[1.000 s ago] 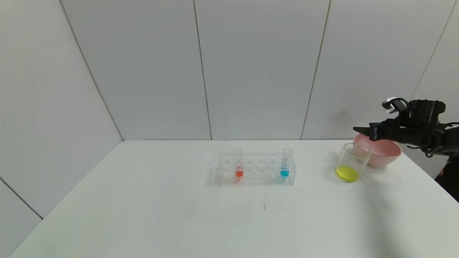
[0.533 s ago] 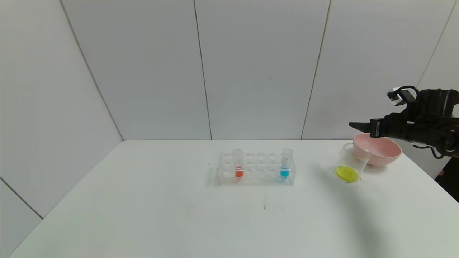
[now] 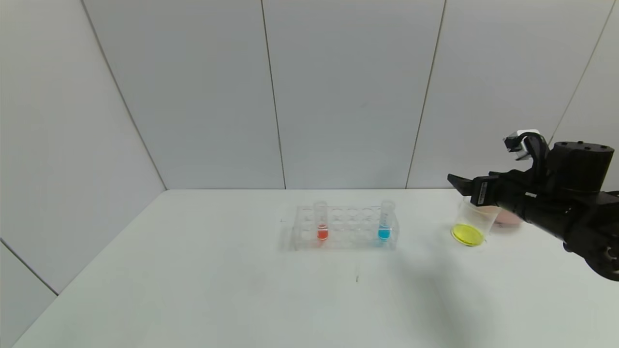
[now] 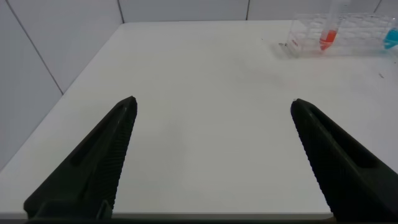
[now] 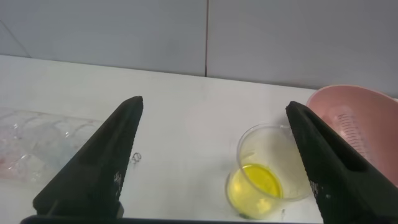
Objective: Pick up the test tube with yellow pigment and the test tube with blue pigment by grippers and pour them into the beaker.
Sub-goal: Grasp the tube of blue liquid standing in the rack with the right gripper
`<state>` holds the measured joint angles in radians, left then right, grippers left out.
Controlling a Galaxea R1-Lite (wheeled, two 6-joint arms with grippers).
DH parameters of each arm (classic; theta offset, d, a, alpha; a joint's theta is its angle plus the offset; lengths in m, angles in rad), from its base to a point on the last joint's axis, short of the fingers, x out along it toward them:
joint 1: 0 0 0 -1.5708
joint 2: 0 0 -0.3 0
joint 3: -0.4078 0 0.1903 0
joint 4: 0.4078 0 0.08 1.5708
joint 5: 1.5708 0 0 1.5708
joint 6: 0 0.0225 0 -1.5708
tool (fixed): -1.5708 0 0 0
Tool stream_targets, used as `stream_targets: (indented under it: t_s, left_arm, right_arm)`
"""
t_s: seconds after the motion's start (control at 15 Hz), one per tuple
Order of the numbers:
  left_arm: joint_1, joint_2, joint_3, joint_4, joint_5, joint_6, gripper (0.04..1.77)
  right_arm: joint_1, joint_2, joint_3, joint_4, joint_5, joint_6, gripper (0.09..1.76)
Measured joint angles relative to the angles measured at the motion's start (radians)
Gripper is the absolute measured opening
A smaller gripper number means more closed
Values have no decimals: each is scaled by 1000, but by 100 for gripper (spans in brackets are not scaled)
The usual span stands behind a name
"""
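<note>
The test tube with blue pigment [image 3: 385,221] stands upright at the right end of a clear rack [image 3: 346,239]; it also shows in the left wrist view [image 4: 391,37]. The beaker [image 3: 473,221] holds yellow liquid on the table right of the rack, seen close in the right wrist view [image 5: 273,171]. My right gripper [image 3: 458,182] hovers open above and in front of the beaker's rim, nothing between its fingers [image 5: 214,106]. The test tube that held yellow pigment lies in the pink bowl. My left gripper [image 4: 212,102] is open over bare table, far from the rack.
A tube with red-orange liquid [image 3: 322,223] stands at the rack's left end. A pink bowl [image 5: 364,118] sits right behind the beaker, mostly hidden by my right arm in the head view [image 3: 508,218]. Grey wall panels close the table's far edge.
My right gripper has swung left from above the pink bowl to above the beaker, and its arm now covers most of the bowl. The rack's tubes have not moved.
</note>
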<state>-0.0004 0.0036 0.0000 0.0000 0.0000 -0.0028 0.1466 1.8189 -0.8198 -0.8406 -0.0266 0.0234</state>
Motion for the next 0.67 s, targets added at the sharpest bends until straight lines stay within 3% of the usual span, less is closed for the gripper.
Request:
stream_targets:
  t_s: [0.2, 0.4, 0.67]
  left_arm:
    - [0, 0, 0, 0, 0, 0, 176]
    - [0, 0, 0, 0, 0, 0, 176]
    - [0, 0, 0, 0, 0, 0, 176]
  right_arm:
    - [144, -58, 108, -33, -147, 25, 167]
    - [299, -91, 165, -39, -353, 91, 168]
    - [430, -86, 199, -40, -453, 156, 169]
